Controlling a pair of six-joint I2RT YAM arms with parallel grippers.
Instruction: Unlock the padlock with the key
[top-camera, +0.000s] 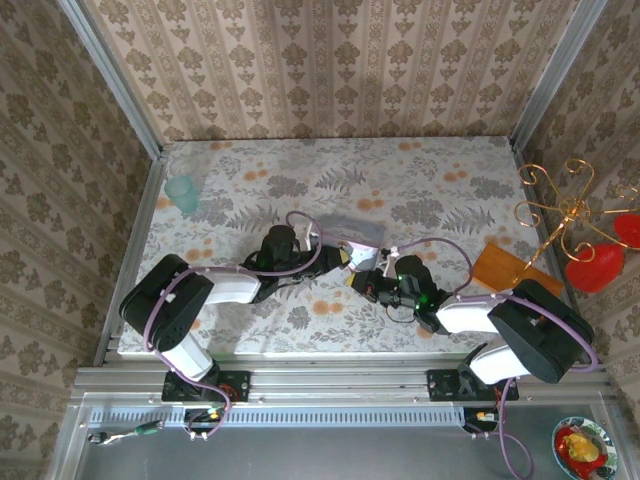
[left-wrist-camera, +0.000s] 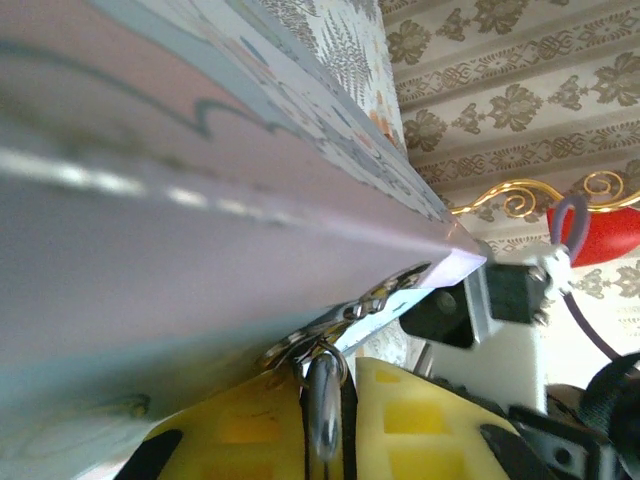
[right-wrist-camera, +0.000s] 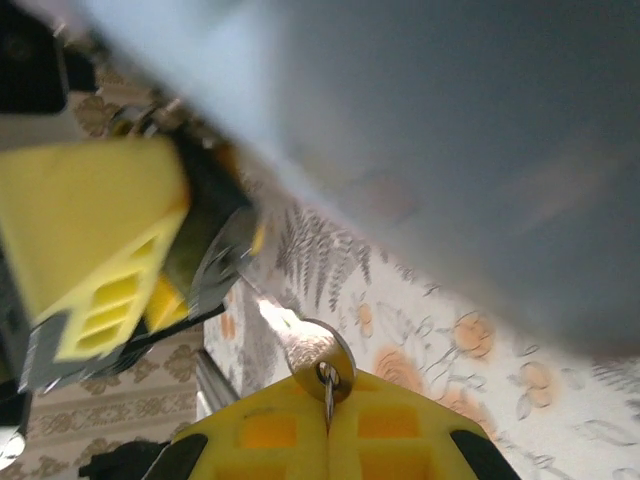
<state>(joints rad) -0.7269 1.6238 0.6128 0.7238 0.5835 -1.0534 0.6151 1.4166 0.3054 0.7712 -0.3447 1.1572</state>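
Padlock (left-wrist-camera: 323, 405) sits mid-table, pinched in the left gripper (left-wrist-camera: 330, 375). On the left wrist cam I see its silvery shackle upright between the yellow pads, running up into the hasp (left-wrist-camera: 350, 312) on the edge of the pale blue tin (left-wrist-camera: 200, 200). On the right wrist cam the lock body reads as a dark lump between those pads, too blurred for me to find the keyhole.

Key (right-wrist-camera: 305, 345): the right gripper (right-wrist-camera: 328, 385) is clamped on its round bow, fingers together, small ring at the pinch. The blade points up-left at the padlock with its tip just beside it. I can't tell if they touch. I don't see it seated in the lock.

Left fingers are closed down on the lock.

From the top cam the two arms meet nose to nose at table centre, left gripper (top-camera: 335, 256) and right gripper (top-camera: 368, 278) just beside each other, the tin (top-camera: 352, 248) at their tips. The tin looks tilted; I can't tell whether it rests on the table (top-camera: 450, 190).

Teal cup (top-camera: 183, 192) sits far left, well apart. A wooden board (top-camera: 505, 268) lies at the right edge. A gold stand (top-camera: 565, 215) with red pieces stands off the table at right, and there's a bowl (top-camera: 583, 447) at the near right corner.
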